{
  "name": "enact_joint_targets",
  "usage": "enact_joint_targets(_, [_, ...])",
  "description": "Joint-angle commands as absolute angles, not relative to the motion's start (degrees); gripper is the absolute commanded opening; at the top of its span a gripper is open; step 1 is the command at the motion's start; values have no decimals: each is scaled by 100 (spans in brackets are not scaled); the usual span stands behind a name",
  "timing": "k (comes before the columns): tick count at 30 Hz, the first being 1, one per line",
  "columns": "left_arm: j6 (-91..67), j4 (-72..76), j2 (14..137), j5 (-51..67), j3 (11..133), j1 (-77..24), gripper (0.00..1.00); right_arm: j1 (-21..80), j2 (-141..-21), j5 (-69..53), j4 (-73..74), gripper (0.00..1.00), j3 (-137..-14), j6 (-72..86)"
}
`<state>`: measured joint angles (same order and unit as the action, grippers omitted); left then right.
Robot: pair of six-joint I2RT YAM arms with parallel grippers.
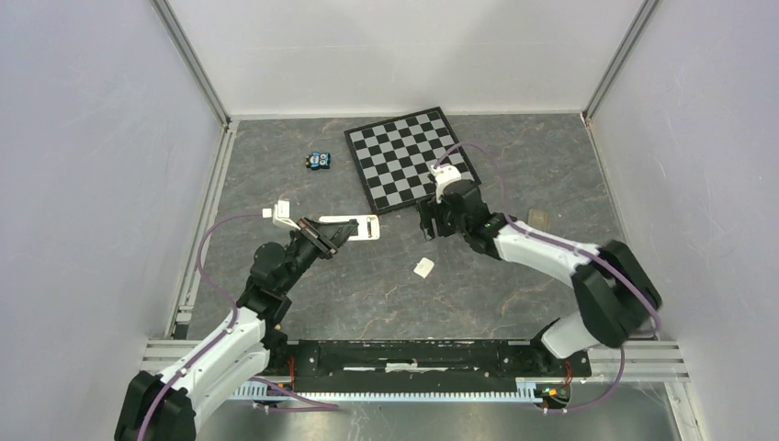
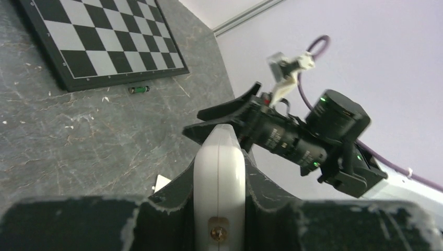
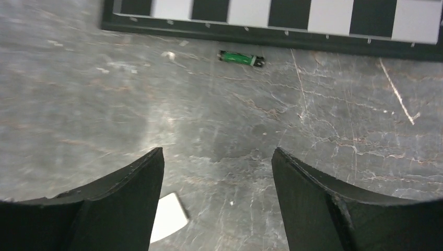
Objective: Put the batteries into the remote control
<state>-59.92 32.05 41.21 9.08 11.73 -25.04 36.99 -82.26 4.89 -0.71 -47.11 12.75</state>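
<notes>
Fetching the green battery seems the step in hand. Left pincer grasps the remote by one end, mid-table. Right pincer, released and empty, hovers short of the battery, which lies close by the chessboard rim. Next: reach forward, straddle it; the rim crowds that. A white chip lies nearby.

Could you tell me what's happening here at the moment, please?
The left gripper holds the white remote control. The right gripper hangs open over the table, with one battery lying loose ahead of it beside the chessboard. No battery is picked up or loaded yet.
</notes>
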Motion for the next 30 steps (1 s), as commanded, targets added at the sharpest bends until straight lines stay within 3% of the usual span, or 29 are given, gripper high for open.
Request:
enact_joint_targets(1, [-5650,3008,4042,949,1310,-2445,2,3687,-9092,1379,104,79,-5442,1637])
enact_joint_targets(6, [-5691,2887,4030,1136,1343,-2426,2,3690,-9622,2038,-244,90,-5743,2112])
enact_joint_targets(9, [-5695,2786,3980,1207,1353,-2418,2,3689,-9796,1985,-513,91,-5825,1812])
enact_joint_targets(11, [-5695,2689,3934,1204,1362,-2411,2,3676,-9963,1956,-455,85,-5976,1605])
enact_joint_targets(17, [-5688,2645,3868,1233,1375,-2400,2,3577,-10412,2009,-355,52,-6284,1681])
enact_joint_targets(30, [-5695,2610,3776,1143,1380,-2382,2,3193,-11069,1903,-398,44,-6639,2215])
